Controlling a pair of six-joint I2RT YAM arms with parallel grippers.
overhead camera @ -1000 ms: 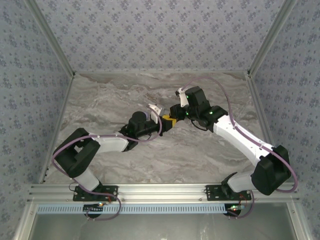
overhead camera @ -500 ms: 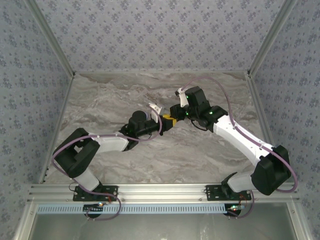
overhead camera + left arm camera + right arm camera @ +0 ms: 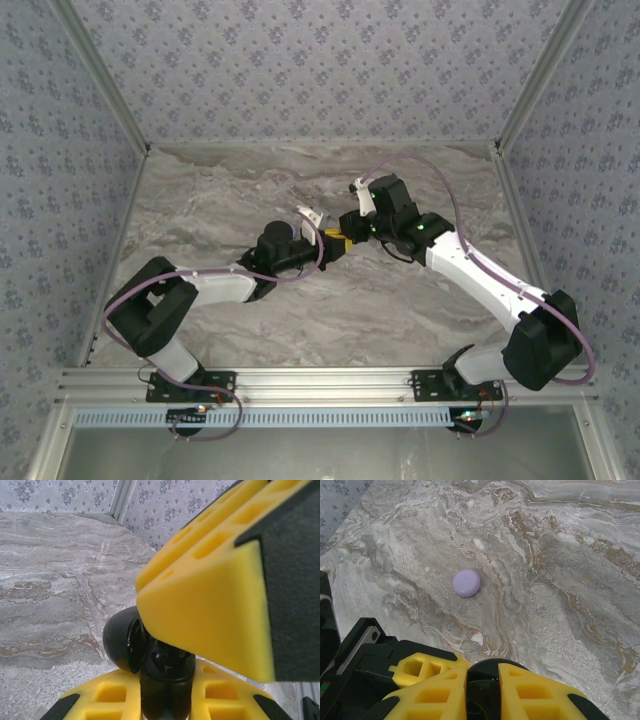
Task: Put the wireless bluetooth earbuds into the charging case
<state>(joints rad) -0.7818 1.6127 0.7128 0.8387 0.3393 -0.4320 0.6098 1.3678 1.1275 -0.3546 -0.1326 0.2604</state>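
Observation:
The black charging case (image 3: pixel 165 692) stands upright between the yellow fingers of my left gripper (image 3: pixel 167 682), which is shut on it. Its domed lid (image 3: pixel 119 641) hangs open to the left. Glossy black shapes show in the open cavity (image 3: pixel 167 664). My right gripper (image 3: pixel 484 685) comes in from the opposite side, and one of its yellow fingers (image 3: pixel 210 605) covers the case mouth. It is shut on a small black piece that looks like an earbud (image 3: pixel 485 695), though the fingers hide most of it. The two grippers (image 3: pixel 337 239) meet at mid-table.
A small lavender round object (image 3: pixel 466 583) lies on the marble table (image 3: pixel 560 580) just beyond the grippers. A left finger (image 3: pixel 415 670) sits close beside my right fingers. Patterned walls close in the table on three sides.

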